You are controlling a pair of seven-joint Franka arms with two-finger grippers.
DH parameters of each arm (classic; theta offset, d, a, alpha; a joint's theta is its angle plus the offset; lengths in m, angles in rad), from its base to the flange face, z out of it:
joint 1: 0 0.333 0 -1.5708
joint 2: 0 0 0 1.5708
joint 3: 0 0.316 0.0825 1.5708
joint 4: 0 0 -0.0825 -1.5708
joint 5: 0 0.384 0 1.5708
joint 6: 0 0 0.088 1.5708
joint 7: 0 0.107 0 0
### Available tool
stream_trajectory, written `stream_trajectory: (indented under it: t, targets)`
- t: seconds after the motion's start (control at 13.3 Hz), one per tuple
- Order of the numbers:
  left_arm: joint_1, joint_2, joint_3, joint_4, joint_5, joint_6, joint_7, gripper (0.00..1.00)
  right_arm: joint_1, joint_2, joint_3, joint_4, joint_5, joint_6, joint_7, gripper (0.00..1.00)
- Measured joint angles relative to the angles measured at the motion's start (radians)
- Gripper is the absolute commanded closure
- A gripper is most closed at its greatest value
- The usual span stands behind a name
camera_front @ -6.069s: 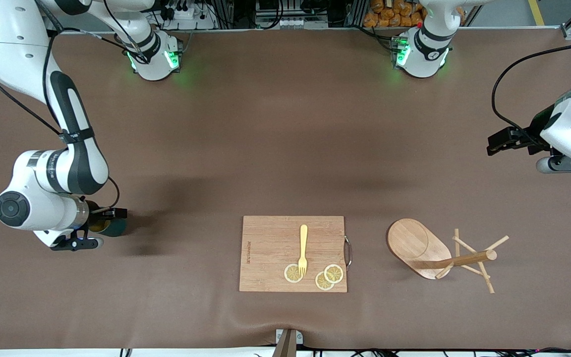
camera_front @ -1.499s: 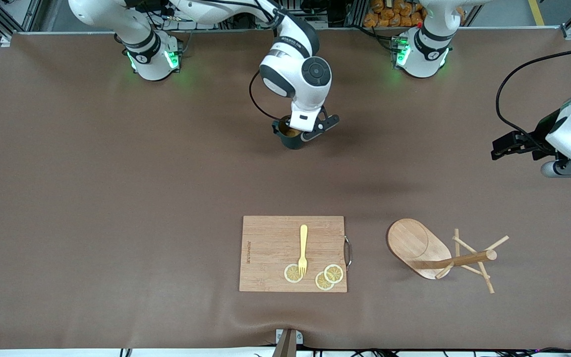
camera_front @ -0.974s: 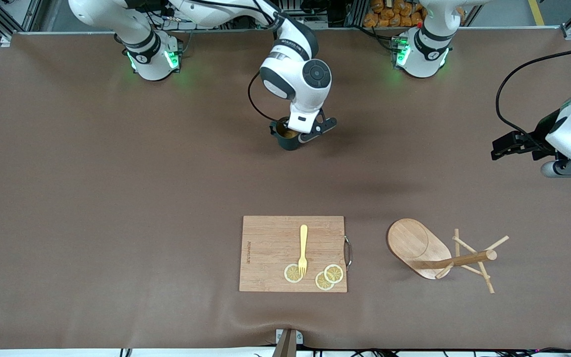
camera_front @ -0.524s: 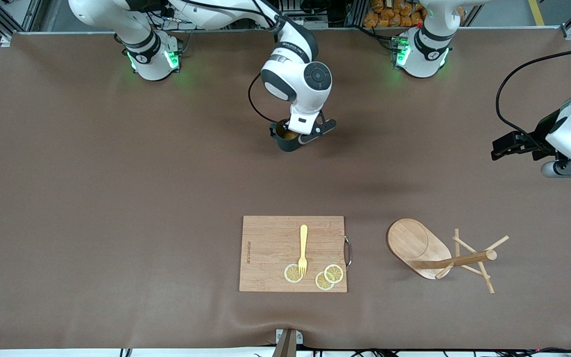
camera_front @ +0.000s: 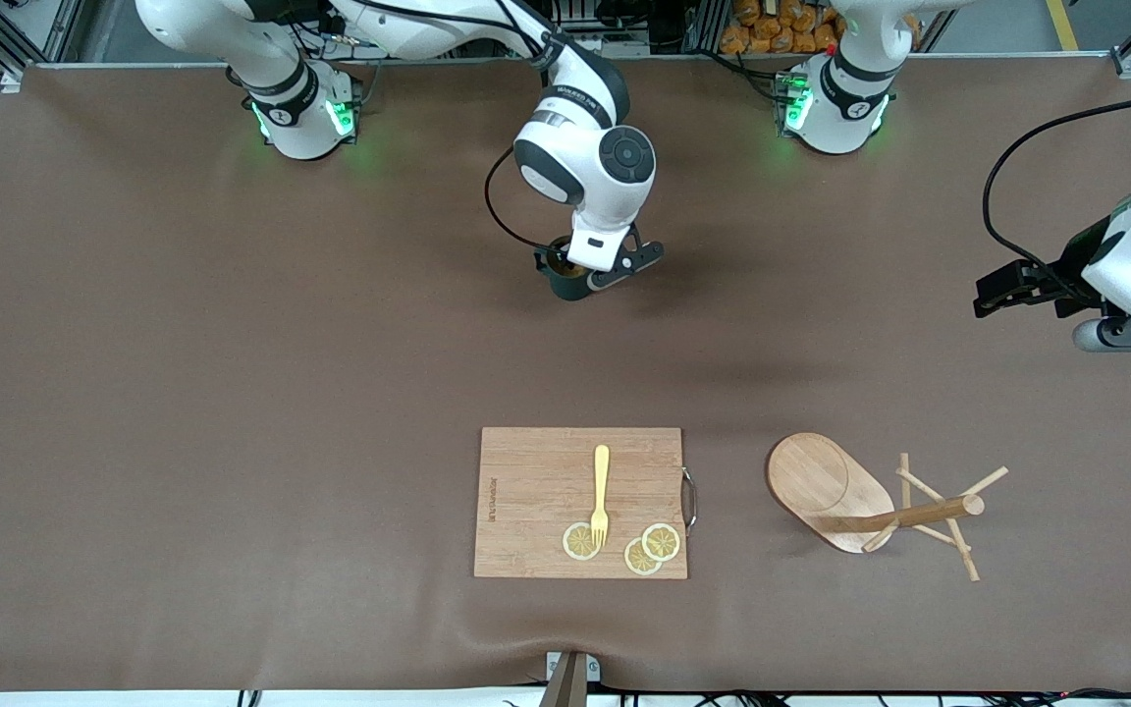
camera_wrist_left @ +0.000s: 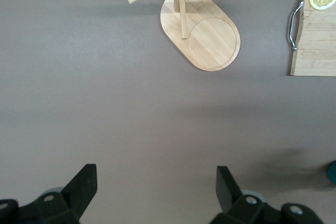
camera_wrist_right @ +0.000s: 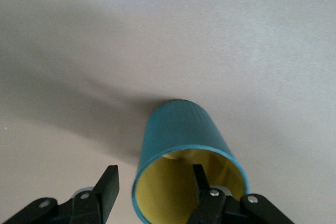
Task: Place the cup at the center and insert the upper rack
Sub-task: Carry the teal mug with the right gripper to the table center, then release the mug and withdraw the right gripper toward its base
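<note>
The teal cup (camera_front: pixel 565 282) with a yellow inside (camera_wrist_right: pixel 184 124) stands upright on the table mid-way between the two arm bases. My right gripper (camera_front: pixel 593 267) hangs over its rim, open. One finger (camera_wrist_right: pixel 107 182) is outside the wall with a gap to it, the other finger (camera_wrist_right: pixel 199 179) is inside the cup. The upper rack (camera_front: pixel 855 501) stands upright toward the left arm's end, nearer the front camera; its oval base (camera_wrist_left: pixel 207 38) shows in the left wrist view. My left gripper (camera_front: pixel 1002 287) waits open above the table's end, holding nothing (camera_wrist_left: pixel 156 187).
A rectangular bamboo cutting board (camera_front: pixel 536 481) lies near the front edge, beside the rack. On it are a yellow fork (camera_front: pixel 601 491) and lemon slices (camera_front: pixel 652 545). Its metal handle (camera_wrist_left: pixel 293 24) faces the rack.
My right gripper's fingers have spread apart and let go of the cup's wall. The cup has been carried across the table by my right gripper. The left arm has not moved.
</note>
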Motion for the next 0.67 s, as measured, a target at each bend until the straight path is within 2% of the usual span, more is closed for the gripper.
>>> stream_trajectory:
  t: [0.15, 0.45, 0.67]
  targets:
    - [0.0, 0.0, 0.0, 0.0, 0.0, 0.0, 0.0, 0.0, -0.01, -0.007, -0.004, 0.03, 0.0, -0.045, 0.0, 0.0]
    - [0.0, 0.0, -0.001, 0.0, 0.0, 0.0, 0.0, 0.0, -0.038, -0.06, -0.005, 0.055, 0.0, -0.066, -0.005, 0.0]
    - [-0.001, 0.0, -0.002, -0.001, 0.0, 0.0, 0.0, 0.0, -0.088, -0.118, -0.007, 0.059, 0.0, -0.071, -0.089, 0.0]
